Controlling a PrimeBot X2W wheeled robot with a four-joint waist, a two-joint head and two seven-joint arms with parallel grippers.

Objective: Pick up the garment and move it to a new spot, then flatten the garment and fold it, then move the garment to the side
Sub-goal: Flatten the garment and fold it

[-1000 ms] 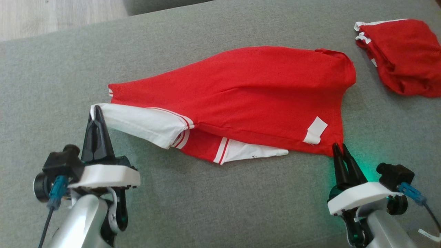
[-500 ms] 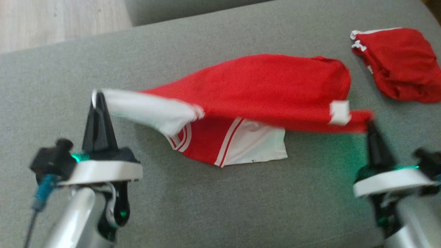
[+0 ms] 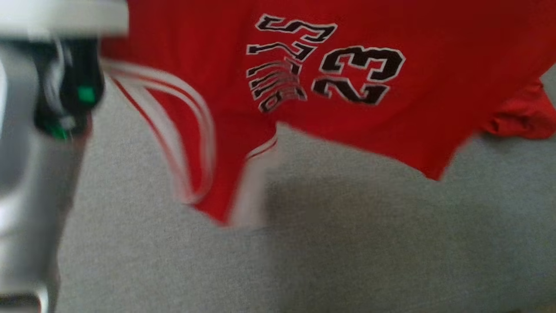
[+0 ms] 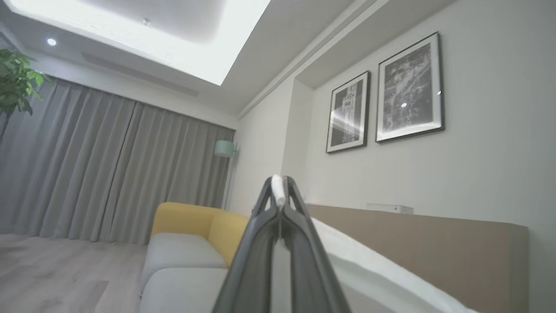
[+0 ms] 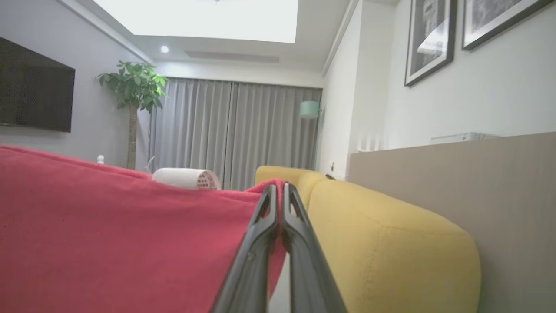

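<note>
Your left gripper [image 4: 278, 191] is clamped on the white sleeve [image 4: 373, 265], your right gripper [image 5: 278, 191] on a red corner, so the garment [image 3: 347, 130] hangs spread between them, numerals [image 3: 360, 76] toward you. It hangs above the grey cushion [image 3: 369, 252], apparently for carrying to a new spot.

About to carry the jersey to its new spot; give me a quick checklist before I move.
1. The large red mesh jersey spread out, dark numerals showing: ok.
2. Grip of left gripper on the jersey's white sleeve: ok, shut on it.
3. Grip of right gripper on the jersey's red edge: ok, shut on it.
4. Jersey's lowest part clear of the grey upholstered surface: cannot tell, blurred.
5. Clearance from the smaller red folded bundle: cannot tell, the jersey overlaps it in the head view.
</note>
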